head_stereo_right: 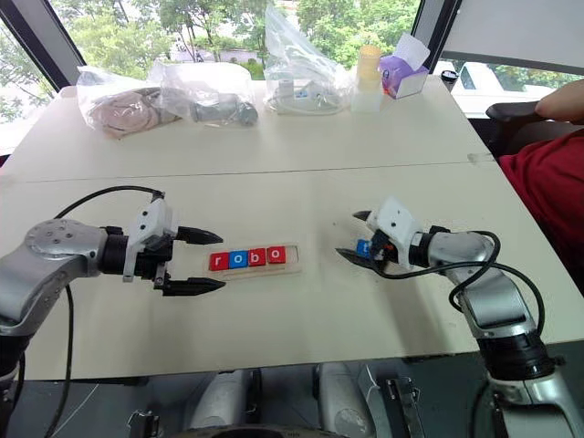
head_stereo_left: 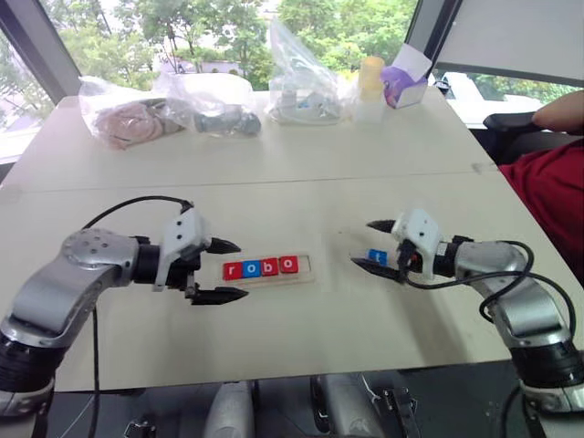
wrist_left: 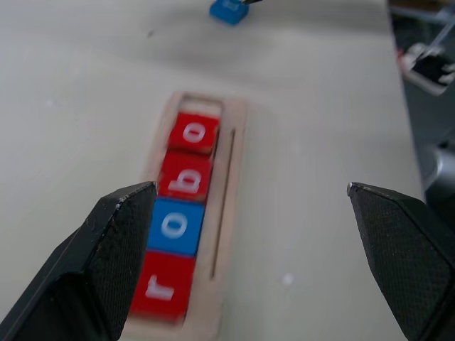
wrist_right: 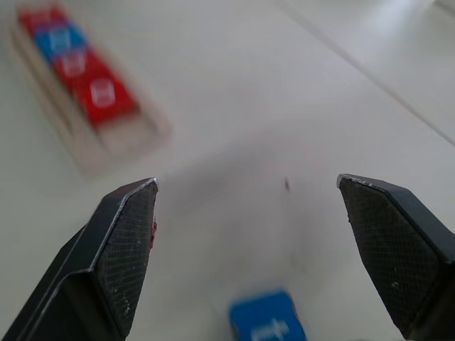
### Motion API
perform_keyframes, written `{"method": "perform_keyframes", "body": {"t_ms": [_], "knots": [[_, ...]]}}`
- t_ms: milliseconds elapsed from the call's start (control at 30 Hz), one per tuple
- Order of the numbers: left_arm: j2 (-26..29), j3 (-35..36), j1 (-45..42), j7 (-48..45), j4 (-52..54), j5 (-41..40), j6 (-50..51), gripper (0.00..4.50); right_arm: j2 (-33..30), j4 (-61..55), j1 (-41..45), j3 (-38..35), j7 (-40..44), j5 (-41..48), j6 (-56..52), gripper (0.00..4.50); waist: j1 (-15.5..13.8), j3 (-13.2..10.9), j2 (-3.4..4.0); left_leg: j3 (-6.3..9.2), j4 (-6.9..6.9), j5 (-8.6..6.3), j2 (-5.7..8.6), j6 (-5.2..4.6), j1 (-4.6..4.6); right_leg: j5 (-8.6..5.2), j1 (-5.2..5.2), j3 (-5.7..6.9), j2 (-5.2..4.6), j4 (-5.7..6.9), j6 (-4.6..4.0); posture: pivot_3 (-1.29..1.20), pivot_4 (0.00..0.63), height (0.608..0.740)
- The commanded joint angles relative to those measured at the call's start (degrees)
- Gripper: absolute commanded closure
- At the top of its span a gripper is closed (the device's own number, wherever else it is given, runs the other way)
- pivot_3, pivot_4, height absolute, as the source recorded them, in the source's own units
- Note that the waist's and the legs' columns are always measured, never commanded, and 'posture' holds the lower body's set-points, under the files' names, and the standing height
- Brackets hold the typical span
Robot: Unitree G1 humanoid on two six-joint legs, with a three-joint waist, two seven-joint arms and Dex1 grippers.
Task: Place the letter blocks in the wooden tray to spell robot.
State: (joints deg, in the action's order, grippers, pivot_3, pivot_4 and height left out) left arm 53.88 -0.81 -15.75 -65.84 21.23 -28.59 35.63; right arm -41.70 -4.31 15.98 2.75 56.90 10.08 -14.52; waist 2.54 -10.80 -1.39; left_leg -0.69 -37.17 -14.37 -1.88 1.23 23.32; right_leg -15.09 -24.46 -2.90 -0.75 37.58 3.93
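We count four letter blocks (head_stereo_left: 261,267) seated in the wooden tray (head_stereo_left: 308,271) — r, o, b, o. The blue t block (head_stereo_left: 377,257) lies on the table between our right gripper's (head_stereo_left: 375,244) spread fingers, ungrasped — last piece left. Left gripper (head_stereo_left: 224,270) gapes empty beside the tray.

Left arm bent inward, left pincer (head_stereo_left: 222,270) pointing toward the robot's right, fingers spread wide, empty; right arm bent inward, right pincer (head_stereo_left: 376,245) pointing left. Its fingers are also parted, gripping nothing.
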Motion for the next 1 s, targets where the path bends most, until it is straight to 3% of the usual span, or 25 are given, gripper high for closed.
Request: {"method": "perform_keyframes", "body": {"t_ms": [33, 333, 500, 600, 733, 1000], "knots": [[0.80, 2.56, 0.83, 0.35, 0.64, 0.08, -1.34, 0.00, -0.08, 8.25, 1.69, 1.60, 5.25, -0.85, 11.01, 0.31, -0.02, 0.00, -0.01, -0.01, -0.02, 0.00, 0.00, 0.00, 0.00, 0.01, 0.00, -0.02, 0.00, 0.00, 0.00, 0.00, 0.150, 0.740], [2.48, 4.25, 3.90, 0.87, 1.95, 0.32, -0.88, 0.00, 0.41, 27.70, 8.07, 1.76, 7.30, -2.63, 21.31, 0.31, -0.05, 0.00, -0.01, -0.06, -0.03, 0.00, -0.04, 0.00, -0.03, 0.11, 0.01, -0.07, 0.00, 0.02, 0.14, 0.00, 0.150, 0.740], [3.08, 3.86, 3.55, 0.57, 1.07, 0.67, -1.49, 0.00, 0.27, 28.91, 6.98, 2.14, 9.72, -1.24, 21.11, 0.31, -0.28, 0.01, -0.01, -0.07, -0.06, 0.00, -0.03, 0.01, -0.05, 0.13, 0.07, -0.08, -0.04, 0.02, 0.13, 0.00, 0.150, 0.740], [3.30, 3.57, 3.22, 0.34, 0.47, 0.96, -1.89, 0.00, 0.18, 28.38, 5.65, 2.43, 10.63, -0.84, 20.57, 1.24, -0.44, 0.02, -0.02, -0.06, -0.05, 0.00, -0.03, 0.01, -0.05, 0.13, 0.07, -0.07, -0.04, 0.02, 0.14, 0.00, 0.150, 0.740], [3.47, 3.30, 2.90, 0.00, -0.17, 1.43, -2.43, 0.00, -0.05, 27.87, 4.76, 2.49, 11.57, -0.47, 19.93, 3.30, -0.49, 0.03, -0.03, -0.07, -0.10, 0.00, -0.03, 0.01, -0.07, 0.14, 0.11, -0.08, -0.05, 0.02, 0.15, 0.00, 0.150, 0.740], [3.60, 3.30, 2.69, -0.36, -0.51, 2.15, -2.65, 0.00, 1.79, 21.98, 7.48, 2.69, 10.63, 1.40, 14.01, 3.29, -0.45, 0.04, -0.04, -0.08, -0.12, 0.00, -0.02, 0.01, -0.14, 0.15, 0.19, -0.08, -0.06, 0.02, 0.16, 0.00, 0.150, 0.740]]}}
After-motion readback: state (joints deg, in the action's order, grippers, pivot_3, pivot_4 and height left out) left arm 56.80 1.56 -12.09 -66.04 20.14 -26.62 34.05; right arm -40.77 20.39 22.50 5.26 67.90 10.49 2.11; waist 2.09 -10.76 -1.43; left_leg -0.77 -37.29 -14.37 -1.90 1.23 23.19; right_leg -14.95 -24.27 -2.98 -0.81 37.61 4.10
